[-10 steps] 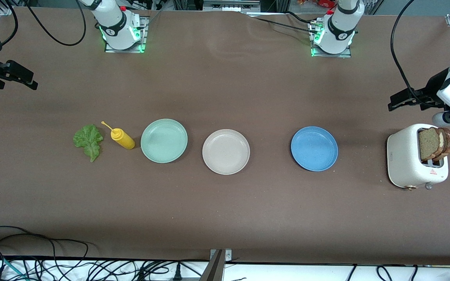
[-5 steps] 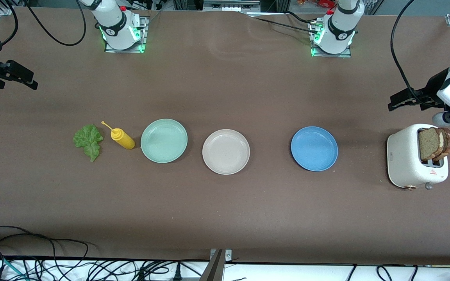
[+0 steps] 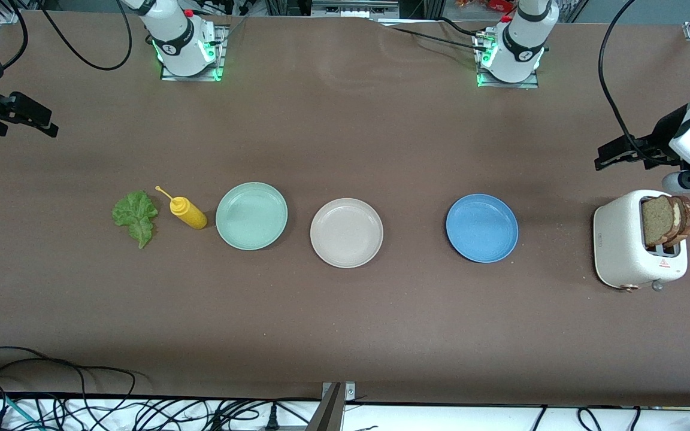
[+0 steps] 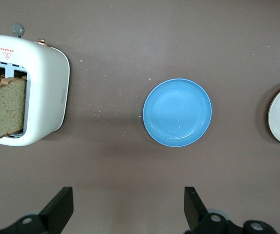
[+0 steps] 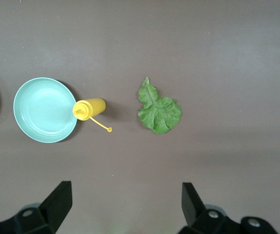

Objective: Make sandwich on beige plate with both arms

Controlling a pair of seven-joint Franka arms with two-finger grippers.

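A brown table (image 3: 345,335) carries a row of things running from the right arm's end to the left arm's end: a ruffled green lettuce leaf (image 3: 136,216), a yellow squeeze bottle (image 3: 187,212) lying on its side just beside it, a mint-green plate (image 3: 251,215), the beige plate (image 3: 347,232), a blue plate (image 3: 481,227) and a white toaster (image 3: 635,245). The beige plate sits between the mint-green plate and the blue plate, near the middle of the table, and nothing lies on it. Two bread slices (image 3: 667,220) stand upright in the toaster's slots, so no sandwich is assembled yet. The squeeze bottle's body nearly touches the mint-green plate's rim, with its thin nozzle pointing toward the lettuce leaf. The left claw (image 3: 605,157) hangs in the air at the left arm's end of the table, over bare tabletop close to the toaster; in the left wrist view its fingers (image 4: 61,210) stand spread wide with nothing between them, looking down on the toaster and the blue plate. The right claw (image 3: 48,123) hangs over bare table at the right arm's end; in the right wrist view its fingers (image 5: 59,200) are likewise spread apart and empty, above the lettuce leaf, the squeeze bottle and the mint-green plate.
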